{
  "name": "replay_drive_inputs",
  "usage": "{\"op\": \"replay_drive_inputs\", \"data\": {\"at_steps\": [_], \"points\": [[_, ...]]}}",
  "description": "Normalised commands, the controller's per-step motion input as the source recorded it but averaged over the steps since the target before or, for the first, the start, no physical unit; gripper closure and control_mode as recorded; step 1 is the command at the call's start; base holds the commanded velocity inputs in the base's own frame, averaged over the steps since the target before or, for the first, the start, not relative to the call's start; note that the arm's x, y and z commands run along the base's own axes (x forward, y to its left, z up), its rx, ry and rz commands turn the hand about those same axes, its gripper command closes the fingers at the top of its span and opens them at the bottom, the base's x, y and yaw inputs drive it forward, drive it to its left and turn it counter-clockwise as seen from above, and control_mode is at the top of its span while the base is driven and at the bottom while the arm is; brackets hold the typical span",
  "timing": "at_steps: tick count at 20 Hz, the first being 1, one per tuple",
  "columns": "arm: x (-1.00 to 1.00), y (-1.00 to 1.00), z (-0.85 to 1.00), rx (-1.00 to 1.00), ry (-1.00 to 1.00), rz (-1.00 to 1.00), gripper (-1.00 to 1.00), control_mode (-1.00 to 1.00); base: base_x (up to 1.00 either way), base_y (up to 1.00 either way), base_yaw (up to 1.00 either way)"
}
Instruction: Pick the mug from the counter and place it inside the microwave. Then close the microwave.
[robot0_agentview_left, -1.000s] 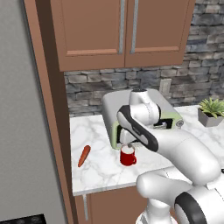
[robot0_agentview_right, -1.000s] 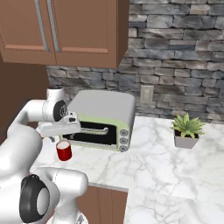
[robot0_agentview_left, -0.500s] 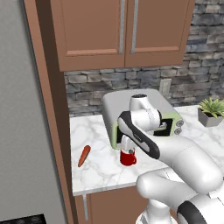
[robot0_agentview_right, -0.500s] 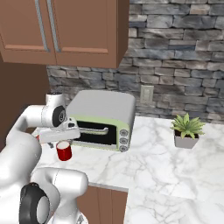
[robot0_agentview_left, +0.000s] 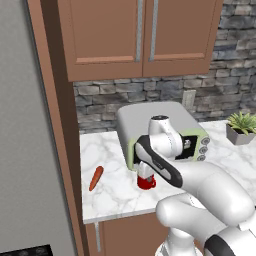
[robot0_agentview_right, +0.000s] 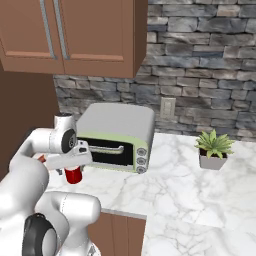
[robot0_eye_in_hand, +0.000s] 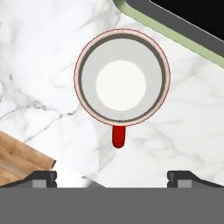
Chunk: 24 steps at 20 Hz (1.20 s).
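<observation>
The mug (robot0_eye_in_hand: 122, 78), red with a white inside, stands upright on the white marble counter (robot0_eye_in_hand: 43, 65), its small handle pointing toward the hand camera. My gripper (robot0_eye_in_hand: 113, 177) hangs straight above it, open, with one dark fingertip low on each side of the hand view and nothing between them. From the base, the gripper (robot0_agentview_left: 145, 169) covers the top of the mug (robot0_agentview_left: 146, 183), just in front of the toaster oven. The right base view has the mug (robot0_agentview_right: 73, 175) under the hand (robot0_agentview_right: 70, 164). The microwave is out of view.
A grey-and-pale-green toaster oven (robot0_agentview_left: 160, 125) stands right behind the mug. An orange carrot (robot0_agentview_left: 95, 178) lies to the left, a potted plant (robot0_agentview_right: 213, 148) far right. A tall brown cabinet side (robot0_agentview_left: 55, 125) bounds the counter's left end. The counter's front edge (robot0_eye_in_hand: 26, 148) is close.
The hand has come down over the mug, hiding more of it in the base views. The mug has not moved and the jaws stay open.
</observation>
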Motion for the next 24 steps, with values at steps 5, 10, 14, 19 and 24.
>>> {"op": "replay_drive_inputs", "data": {"at_steps": [5, 10, 14, 19, 24], "points": [[0.03, 0.0, -0.15, 0.02, 0.0, 0.0, -1.0, -1.0, 0.0, 0.0, 0.0], [0.1, 0.0, -0.14, 0.01, -0.04, 0.0, -1.0, -1.0, 0.0, 0.0, 0.0], [0.1, 0.0, -0.02, 0.0, -0.07, 0.0, -1.0, -1.0, 0.0, 0.0, 0.0], [0.11, 0.0, 0.0, 0.0, -0.04, 0.0, -1.0, -1.0, 0.0, 0.0, 0.0], [0.04, 0.0, 0.0, 0.0, -0.01, 0.0, -1.0, -1.0, 0.0, 0.0, 0.0]]}}
